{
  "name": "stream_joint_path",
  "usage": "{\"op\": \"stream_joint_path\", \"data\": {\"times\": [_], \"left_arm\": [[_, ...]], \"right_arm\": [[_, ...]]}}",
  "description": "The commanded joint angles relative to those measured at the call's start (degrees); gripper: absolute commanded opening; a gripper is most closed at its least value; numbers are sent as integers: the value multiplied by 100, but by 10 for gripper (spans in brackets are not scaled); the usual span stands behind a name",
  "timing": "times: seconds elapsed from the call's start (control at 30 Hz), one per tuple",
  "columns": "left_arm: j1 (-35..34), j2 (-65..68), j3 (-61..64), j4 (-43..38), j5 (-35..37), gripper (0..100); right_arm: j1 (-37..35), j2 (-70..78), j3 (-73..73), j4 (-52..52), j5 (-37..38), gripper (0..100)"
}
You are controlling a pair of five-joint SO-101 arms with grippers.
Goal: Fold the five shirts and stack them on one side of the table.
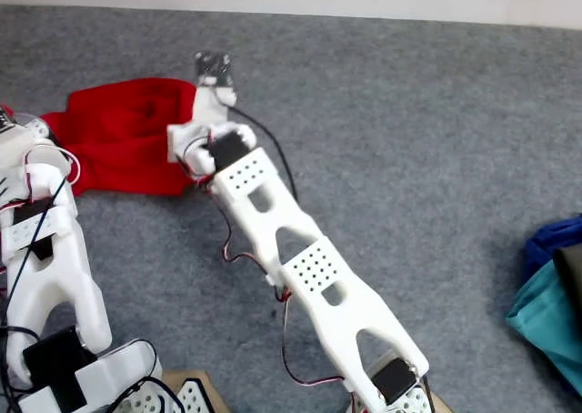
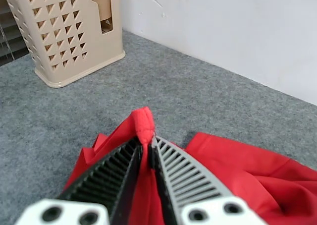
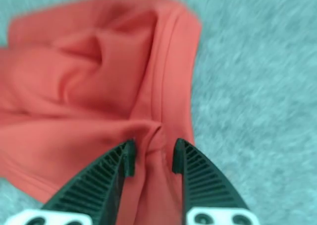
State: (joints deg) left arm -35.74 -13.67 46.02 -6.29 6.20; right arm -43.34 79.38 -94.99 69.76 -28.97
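The left gripper (image 2: pixel 147 144) is clamped tight on a raised pinch of the crumpled red cotton shirt (image 1: pixel 123 145). The right gripper (image 3: pixel 152 153) stands narrowly parted astride a puckered fold near the shirt's hem; I cannot tell whether it has hold of it. The shirt lies far left on the grey felt-covered table (image 1: pixel 409 140). A heap of blue and teal garments (image 1: pixel 546 317) sits at the right edge. Beyond the shirt stands a beige perforated plastic basket (image 2: pixel 64 31).

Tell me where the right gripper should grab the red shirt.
Probably the doubled hem band at the red shirt's edge beside bare carpet. Bring the right gripper down from above, astride the band: it stands ridged there, and the left gripper pinches another fold.
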Motion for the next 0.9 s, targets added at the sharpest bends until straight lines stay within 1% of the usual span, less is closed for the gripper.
{"op": "stream_joint_path", "data": {"times": [0.0, 0.17, 0.23, 0.37, 0.47, 0.57, 0.77, 0.87], "left_arm": [[-57, -207, -31, 0, -53, 7], [-75, -198, -31, 0, -53, 7], [-75, -198, -22, 0, -53, 7], [-75, -198, -22, 0, -53, 7], [-75, -198, -31, 0, -44, 7], [-75, -198, -75, -53, -26, 7], [-48, -198, -75, -1160, -9, 7], [-40, -198, -75, -1925, -9, 7]], "right_arm": [[-119, -101, -514, -22, 132, 142], [-189, -92, -514, -22, 149, 136], [-171, -92, -514, -22, 202, 106], [-66, -119, -523, -22, 1178, 3], [163, -119, -523, 31, 1345, 8], [629, -136, -532, 127, 1354, 8], [1868, -690, -558, 268, 1319, 8], [2325, -1174, -567, 365, 1363, 8]]}}
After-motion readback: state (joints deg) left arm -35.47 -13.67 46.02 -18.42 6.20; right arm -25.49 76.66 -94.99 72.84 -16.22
